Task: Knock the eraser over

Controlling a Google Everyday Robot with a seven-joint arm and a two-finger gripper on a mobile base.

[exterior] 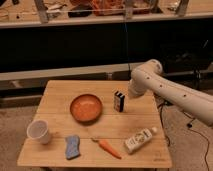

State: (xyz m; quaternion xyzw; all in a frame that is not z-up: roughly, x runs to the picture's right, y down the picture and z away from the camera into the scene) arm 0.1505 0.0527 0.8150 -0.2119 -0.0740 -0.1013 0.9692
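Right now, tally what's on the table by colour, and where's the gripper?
Orange: 2, bowl, carrot
White: 2, cup, bottle
Blue: 1, sponge
Black: 1, eraser, upright
Total: 6
Gripper: just right of the eraser, at the arm's tip.

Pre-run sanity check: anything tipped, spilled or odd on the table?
Only the white plastic bottle lies on its side near the front right. The small black eraser block stands upright, nothing spilled. The gripper is at the arm's end right of the eraser.
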